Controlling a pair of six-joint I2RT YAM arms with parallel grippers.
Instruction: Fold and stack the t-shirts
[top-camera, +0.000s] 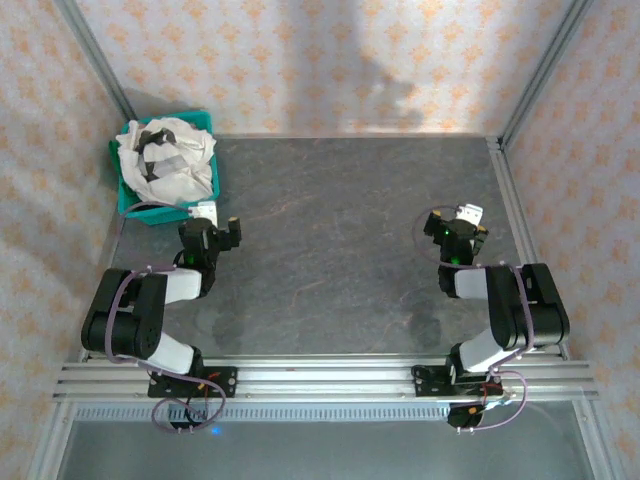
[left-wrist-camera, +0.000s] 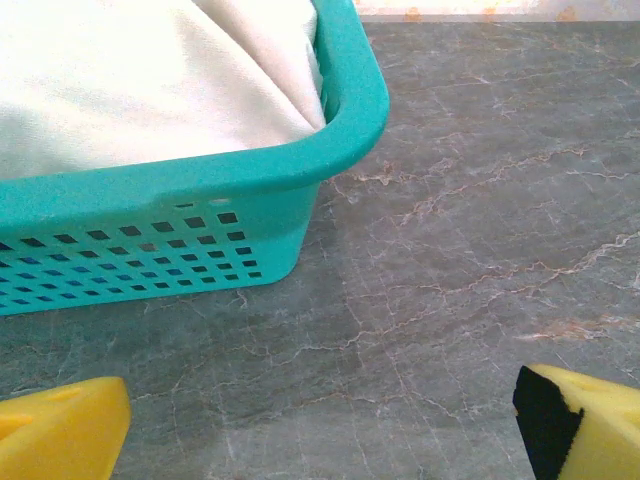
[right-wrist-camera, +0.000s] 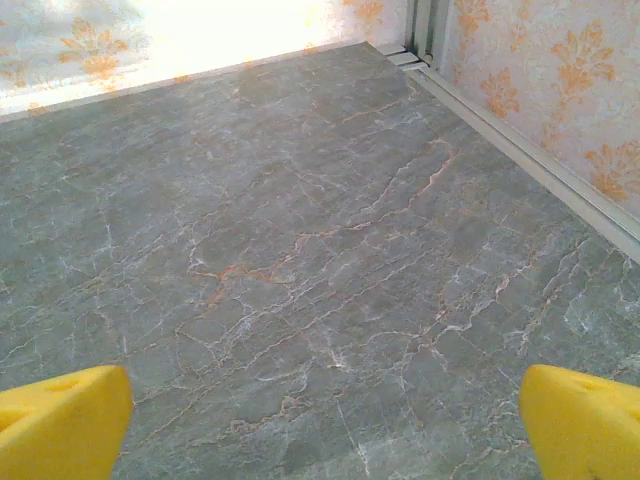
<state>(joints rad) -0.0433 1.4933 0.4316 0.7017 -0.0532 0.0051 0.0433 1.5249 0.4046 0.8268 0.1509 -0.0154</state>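
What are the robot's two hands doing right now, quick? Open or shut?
Left gripper: open, holding nothing, close to the teal bin.
Right gripper: open, holding nothing, above the table.

Black-white arms (top-camera: 135, 318), yellow tool fingertips (left-wrist-camera: 60, 432)

Teal bin (left-wrist-camera: 150, 250) heaped with t-shirts (top-camera: 170, 160) blocks far-left corner; rest of table (top-camera: 340, 230) open, walls (top-camera: 600, 120) close at sides
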